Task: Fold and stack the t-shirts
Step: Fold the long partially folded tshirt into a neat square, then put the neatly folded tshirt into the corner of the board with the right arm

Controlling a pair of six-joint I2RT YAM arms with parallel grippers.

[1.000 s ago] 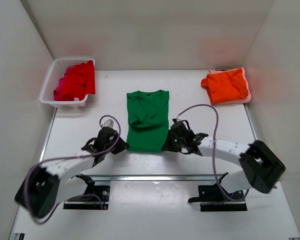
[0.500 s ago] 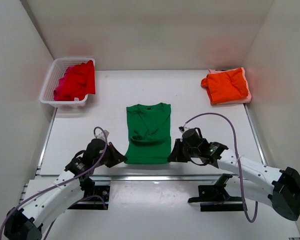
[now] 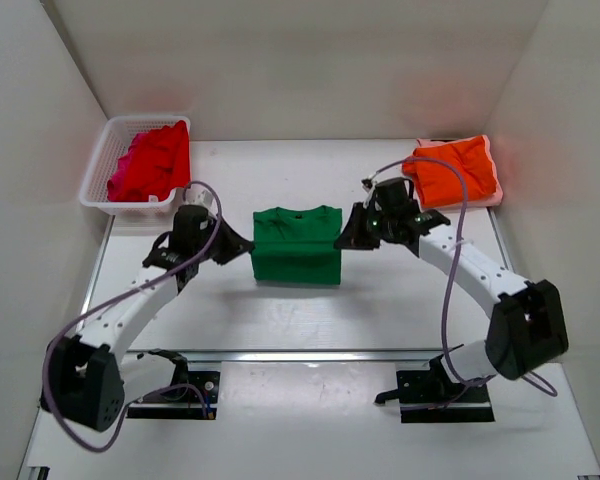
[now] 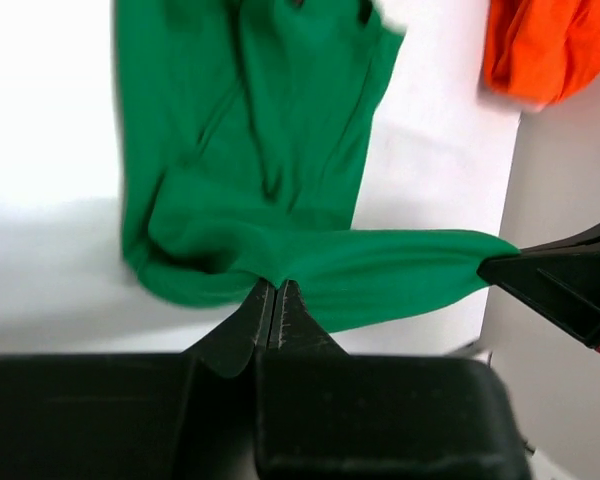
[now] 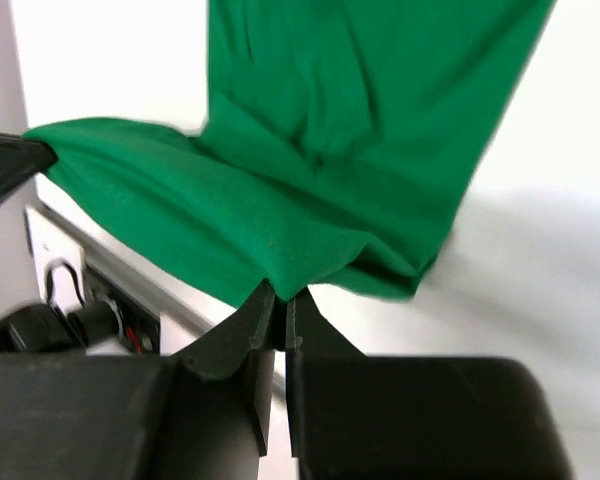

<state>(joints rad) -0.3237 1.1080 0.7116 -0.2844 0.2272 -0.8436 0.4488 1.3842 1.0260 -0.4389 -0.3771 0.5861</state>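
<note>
A bright green t-shirt (image 3: 296,258) lies mid-table, its near half partly doubled up over the far half. My left gripper (image 3: 248,243) is shut on the raised hem's left corner (image 4: 277,285). My right gripper (image 3: 342,238) is shut on the right corner (image 5: 280,293). The hem hangs stretched between them (image 4: 400,270), above the rest of the green t-shirt (image 5: 360,110). A folded orange t-shirt (image 3: 455,170) sits at the back right, also showing in the left wrist view as an orange t-shirt (image 4: 545,45). Red and magenta t-shirts (image 3: 152,160) fill the basket.
The white lattice basket (image 3: 128,207) stands at the back left against the wall. White walls close in the table on three sides. A metal rail (image 3: 310,354) runs along the near edge in front of the arm bases. A pink edge (image 3: 494,192) shows under the orange t-shirt.
Both grippers first pulled back toward the near edge, then swung away from it to about the shirt's middle with the green hem, partly doubling the shirt over.
</note>
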